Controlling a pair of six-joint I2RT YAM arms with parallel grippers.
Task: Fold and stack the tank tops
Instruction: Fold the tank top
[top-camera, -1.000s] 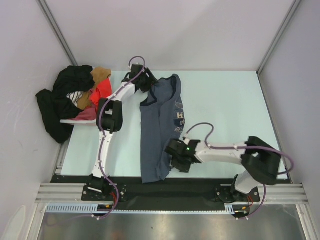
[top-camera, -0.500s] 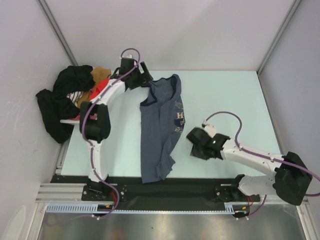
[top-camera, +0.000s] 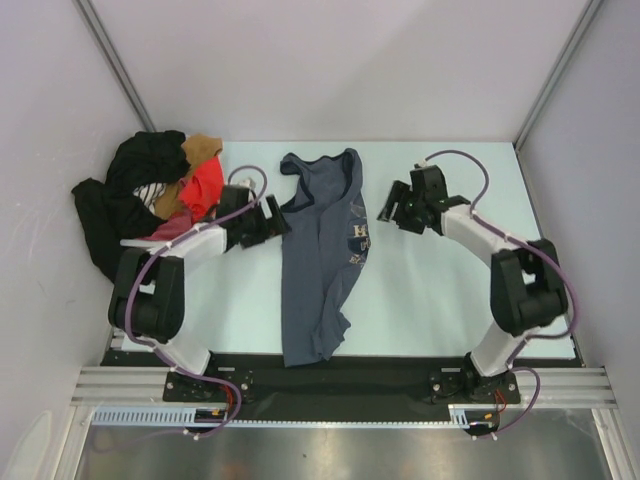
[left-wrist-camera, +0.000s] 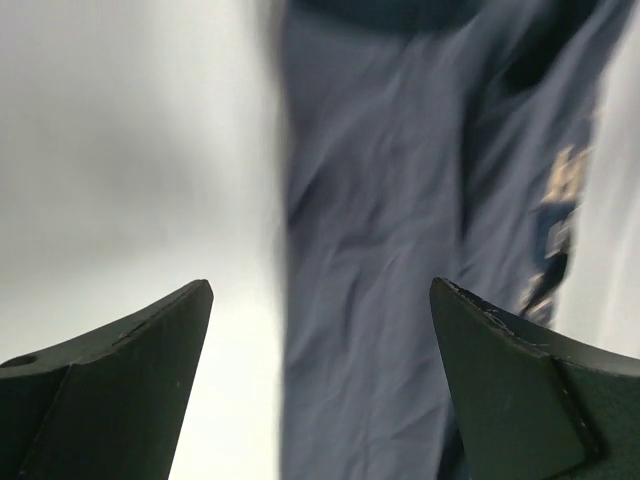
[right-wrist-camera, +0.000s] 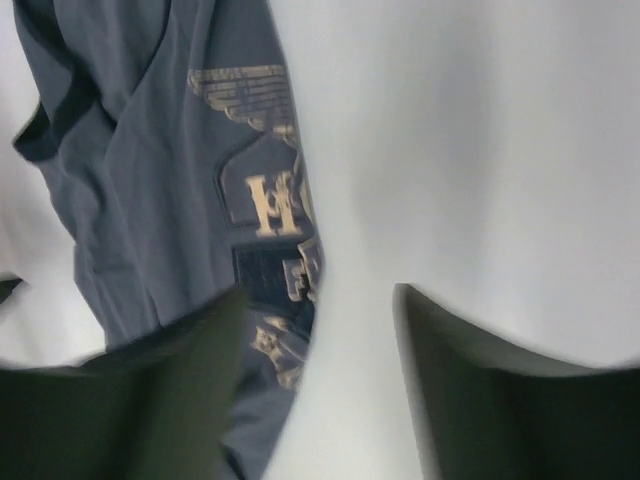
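The slate blue-grey tank top (top-camera: 318, 262) lies folded lengthwise down the middle of the table, neck at the far end and its pale chest print on the right edge. My left gripper (top-camera: 279, 216) hovers just left of its upper part, jaws wide open and empty. In the left wrist view the top (left-wrist-camera: 400, 250) fills the space ahead of that gripper (left-wrist-camera: 320, 290). My right gripper (top-camera: 391, 208) sits just right of the print, open and empty. The right wrist view shows the printed top (right-wrist-camera: 150, 180) to the left of this gripper (right-wrist-camera: 320, 290). A dull pink-red fabric (top-camera: 174, 229) shows in the pile; I cannot tell whether it is the maroon tank top.
A heap of clothes lies at the table's far left: black garments (top-camera: 120, 205), a bright orange-red one (top-camera: 206, 184) and a tan piece (top-camera: 200, 148). Pale green table (top-camera: 460, 290) shows to the right of the top. Grey walls close in on three sides.
The left arm left the top's far shoulder, opened and swung down to the top's left side. The right arm left the near hem and moved up to the right of the print.
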